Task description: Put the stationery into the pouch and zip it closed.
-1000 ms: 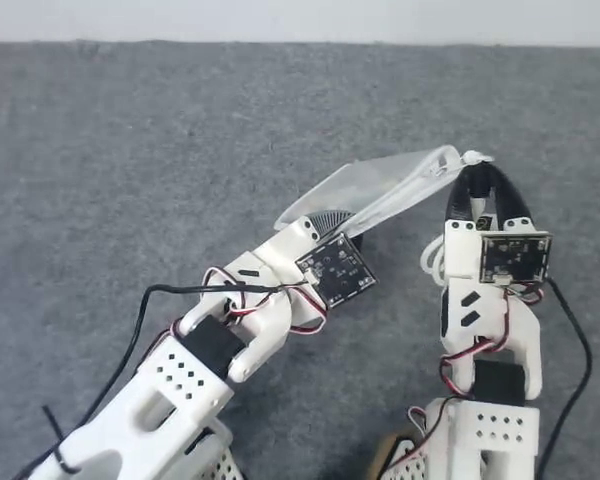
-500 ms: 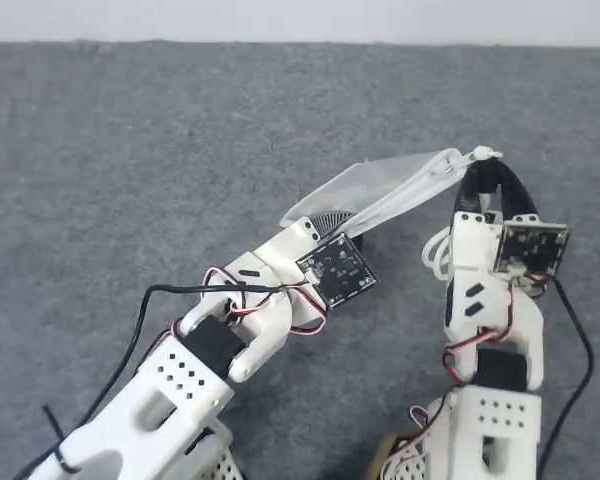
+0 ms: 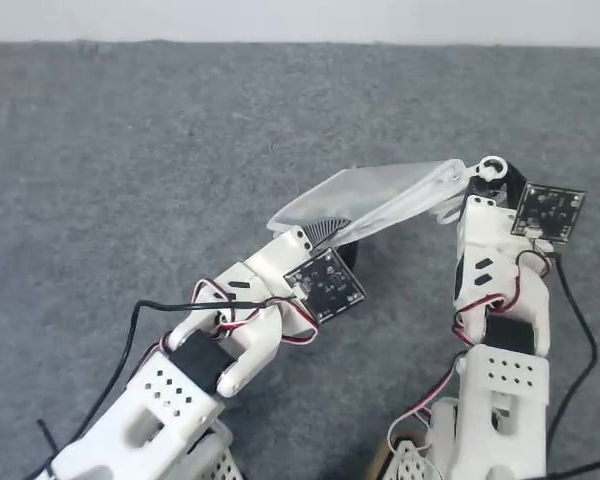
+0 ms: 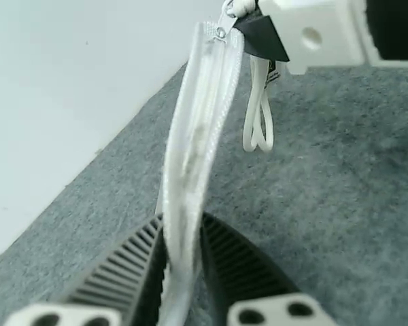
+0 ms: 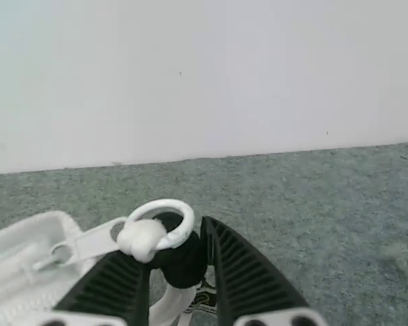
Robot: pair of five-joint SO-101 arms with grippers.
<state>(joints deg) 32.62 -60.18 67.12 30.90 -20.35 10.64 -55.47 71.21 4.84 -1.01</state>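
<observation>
A translucent white pouch (image 3: 370,195) hangs stretched in the air between the two arms, over the grey table. My left gripper (image 3: 325,232) is shut on its lower end; in the left wrist view the zipper edge (image 4: 194,149) runs up from between the ribbed fingers (image 4: 231,265). My right gripper (image 3: 485,185) is shut on the zipper pull at the far end, where a white ring (image 3: 492,167) sticks out. The right wrist view shows that ring (image 5: 160,217) and the pull tab (image 5: 88,241) just above the fingers. A white cord loop (image 4: 258,125) dangles under the right gripper. I cannot make out what is inside the pouch.
The table is covered in grey felt (image 3: 130,150), with open room to the left and behind the pouch. A pale wall (image 3: 280,20) borders the far edge. Both arm bases (image 3: 500,400) crowd the near edge.
My right gripper has swung right and a little farther back with the zipper pull, its wrist turning. The pouch is pulled out longer and flatter. The left arm has shifted slightly toward the near left.
</observation>
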